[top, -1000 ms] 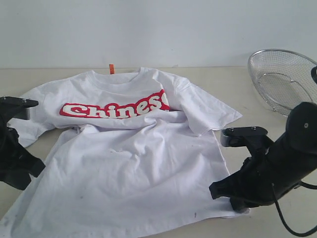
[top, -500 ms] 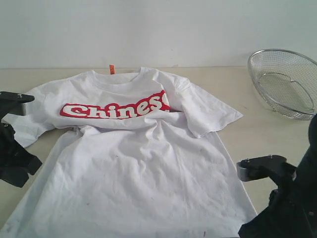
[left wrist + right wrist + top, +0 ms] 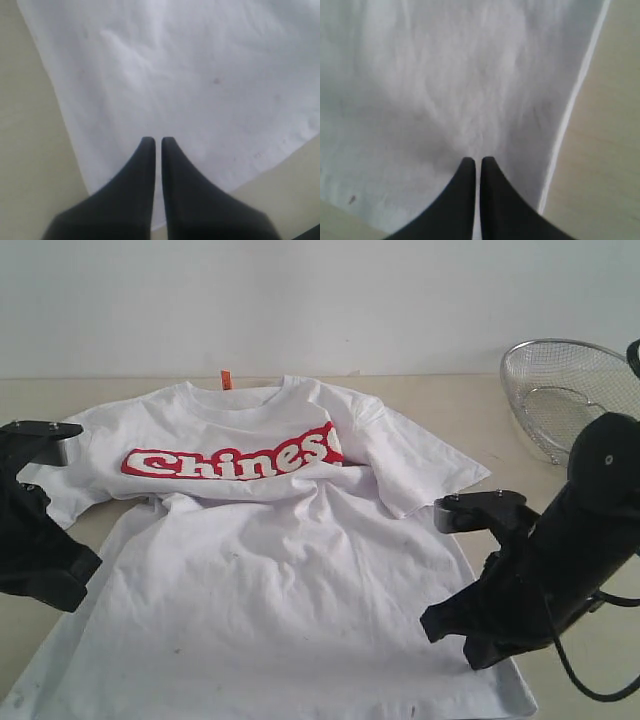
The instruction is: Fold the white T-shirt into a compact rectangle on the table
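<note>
Left tool (image 3: pixel 156 141) is hanging clenched, tips pressed together, with the white T-shirt (image 3: pixel 270 580) lying beneath it near a hem corner. Right tool (image 3: pixel 474 160) is likewise clenched over the opposite side edge. The shirt is lying spread, lettering up, between both tools on the bench (image 3: pixel 480 410).

Exterior view looks across the table (image 3: pixel 470 405); both wrist views peer closely down onto the white T-shirt (image 3: pixel 200 75).
</note>
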Tool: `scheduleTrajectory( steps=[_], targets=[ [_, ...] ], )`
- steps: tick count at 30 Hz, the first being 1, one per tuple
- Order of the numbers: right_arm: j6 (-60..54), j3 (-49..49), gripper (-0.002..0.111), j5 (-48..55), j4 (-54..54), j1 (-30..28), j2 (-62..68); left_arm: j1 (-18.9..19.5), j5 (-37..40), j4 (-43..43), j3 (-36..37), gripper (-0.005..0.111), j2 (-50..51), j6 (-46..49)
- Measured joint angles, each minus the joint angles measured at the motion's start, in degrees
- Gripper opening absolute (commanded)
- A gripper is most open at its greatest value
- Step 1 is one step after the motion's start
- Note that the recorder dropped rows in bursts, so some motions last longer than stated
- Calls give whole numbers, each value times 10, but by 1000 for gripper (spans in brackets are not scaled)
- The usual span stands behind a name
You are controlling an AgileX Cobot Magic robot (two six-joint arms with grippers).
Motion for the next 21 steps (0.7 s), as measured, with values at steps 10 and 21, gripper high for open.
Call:
scheduleTrajectory(
  steps=[10,21],
  targets=[
    [17,22,0,3,-46,0,10,0,7,0,0,5,0,1],
    [33,55,0,46,-40,0,-1,0,14,0,0,5,0,3]
  ],
)
